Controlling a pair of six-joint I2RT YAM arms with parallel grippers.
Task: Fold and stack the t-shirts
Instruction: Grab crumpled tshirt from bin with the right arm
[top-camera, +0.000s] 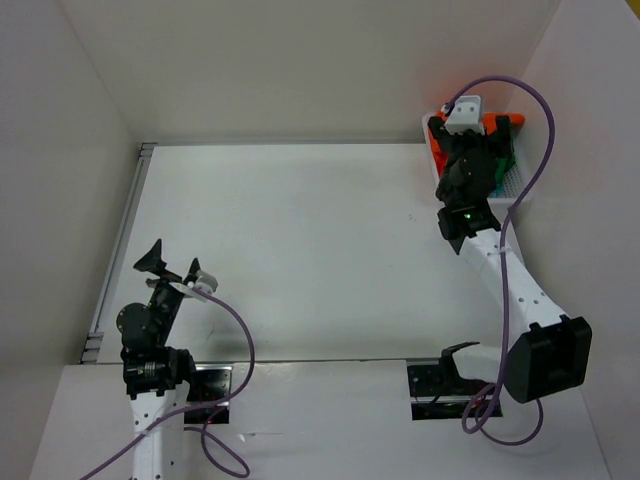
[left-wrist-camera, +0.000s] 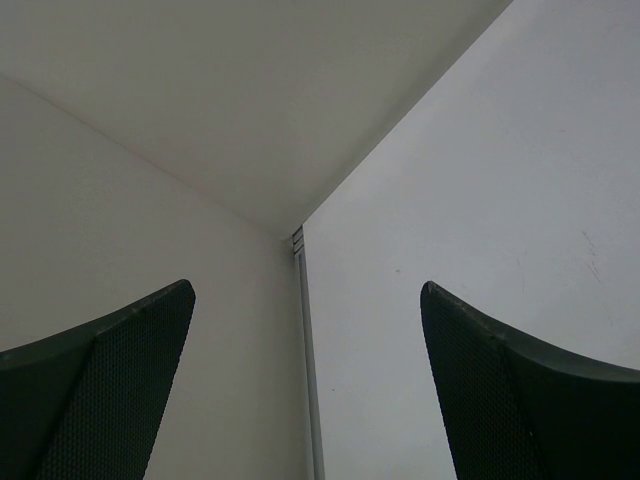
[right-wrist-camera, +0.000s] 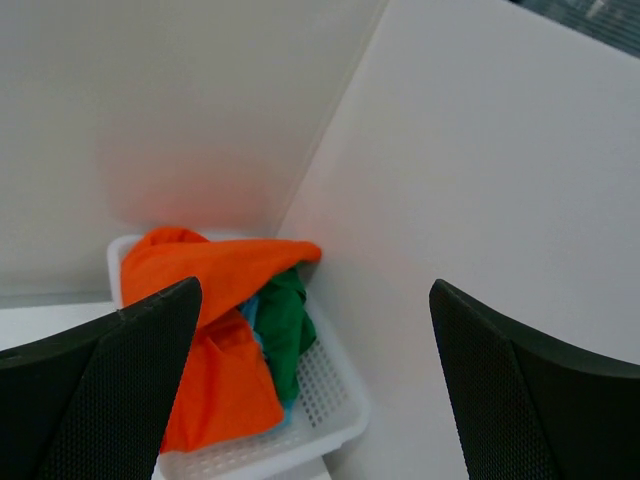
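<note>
The right gripper (right-wrist-camera: 312, 290) has its jaws wide apart with nothing between them; through the gap you see some of the clothes and the corner where two white walls (right-wrist-camera: 200, 110) meet. Just below and ahead of those two dark fingers sits a white mesh basket (right-wrist-camera: 330, 400), pushed right into that corner, and all the clothes are in it, unfolded. The orange shirt (right-wrist-camera: 220, 275) lies on top in a loose heap, taking up most of the basket, with one flap draped over toward the right-hand wall. The green shirt (right-wrist-camera: 288, 325) is bunched under that flap on the right side of the basket, hanging down toward the mesh floor. Only a thin sliver of the blue shirt (right-wrist-camera: 250, 310) shows, squeezed between the orange and the green. From the wrist view the fingers look clear of the cloth. From overhead, the right arm reaches out from the near edge to the far right corner of the table (top-camera: 300, 250), its wrist hanging over the basket and hiding most of it.

The left gripper (left-wrist-camera: 308, 290) is open too, jaws well apart and holding nothing, aimed toward the far left corner of the table. Its arm is tucked back close to its base at the near left, well apart from the basket, a purple cable (top-camera: 240, 350) looping off beside it
</note>
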